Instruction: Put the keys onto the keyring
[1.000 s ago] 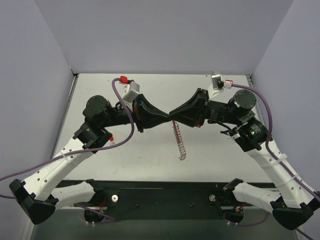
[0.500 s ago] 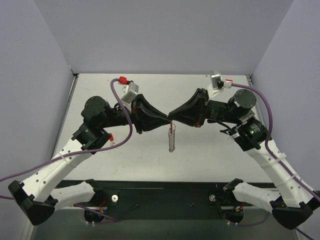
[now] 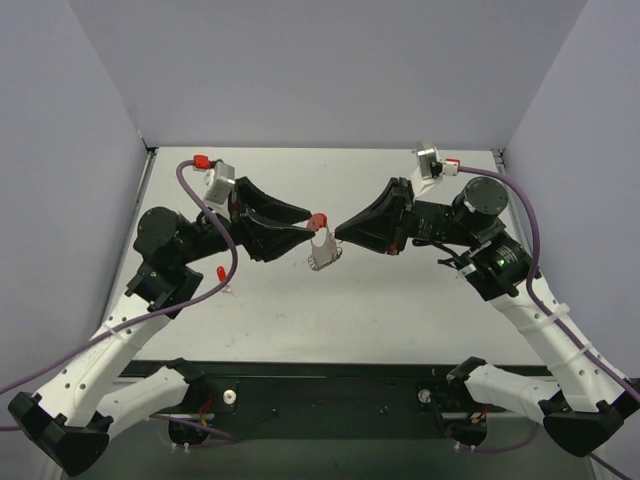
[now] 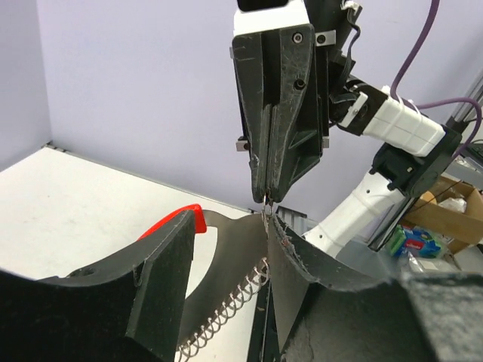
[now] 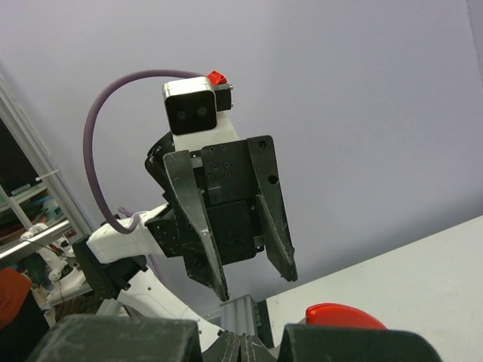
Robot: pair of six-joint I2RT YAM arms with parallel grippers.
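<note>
A flat white surface (image 3: 420, 300) fills the floor of a pale-walled booth. Above it two black-and-white jointed arms reach toward each other from the near edge, the left arm (image 3: 160, 270) and the right arm (image 3: 500, 265), and their tips nearly meet over the middle of the surface.

The left pincer (image 3: 300, 221) has its black fingers spread apart and grips nothing. The right wrist view looks straight into the gap of that pincer (image 5: 255, 285).

The right pincer (image 3: 338, 231) has its fingers pressed together to a narrow point. In the left wrist view that point (image 4: 266, 200) pinches a thin bit of metal just above the left fingers (image 4: 166, 256).

The keyring (image 3: 318, 220) is a small red curved loop joined to a silver coil (image 3: 325, 252). It hangs at the right pincer's tip, between the two pincers. The red loop (image 4: 183, 220) lies just beside one left finger. The coil (image 4: 226, 313) trails down below it.
</note>
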